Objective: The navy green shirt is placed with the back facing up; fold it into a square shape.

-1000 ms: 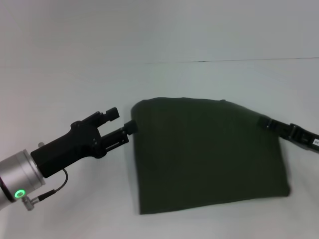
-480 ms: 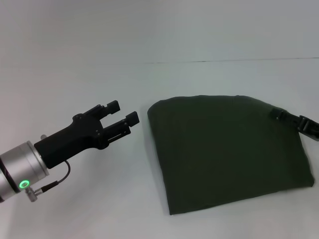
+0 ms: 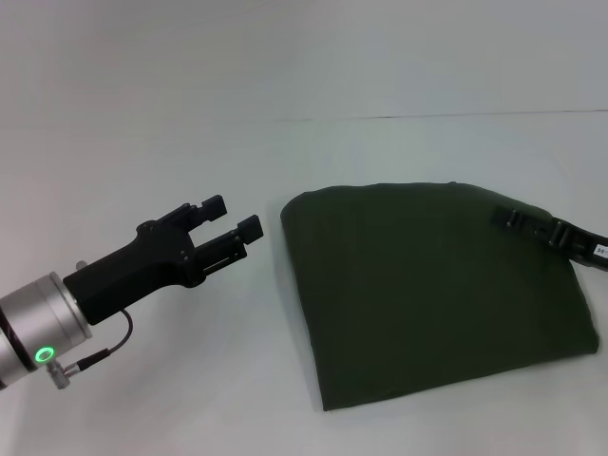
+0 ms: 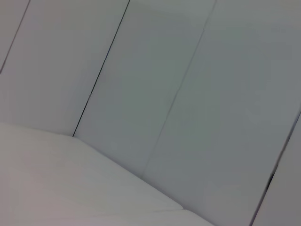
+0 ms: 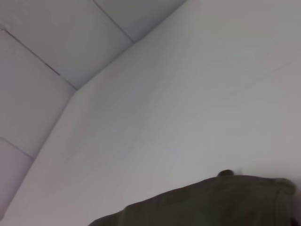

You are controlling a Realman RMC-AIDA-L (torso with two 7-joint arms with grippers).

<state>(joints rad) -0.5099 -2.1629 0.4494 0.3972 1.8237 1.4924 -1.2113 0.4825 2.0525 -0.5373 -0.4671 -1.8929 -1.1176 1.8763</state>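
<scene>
Head view: left claw (image 3: pixel 236 217) spread beside folded navy green shirt (image 3: pixel 437 290); right claw's (image 3: pixel 515 218) state unclear.

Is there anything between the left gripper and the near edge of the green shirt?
No. In the head view, only bare white table separates the open left gripper from the navy green shirt; they do not touch.

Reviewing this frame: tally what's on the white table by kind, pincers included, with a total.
Dark olive-green soft fabric shirt, folded: 1
Black robot pincers: 2, the left pincer open beside the shirt, the right pincer at the shirt's far right edge
White table: 1
Total: 4
</scene>
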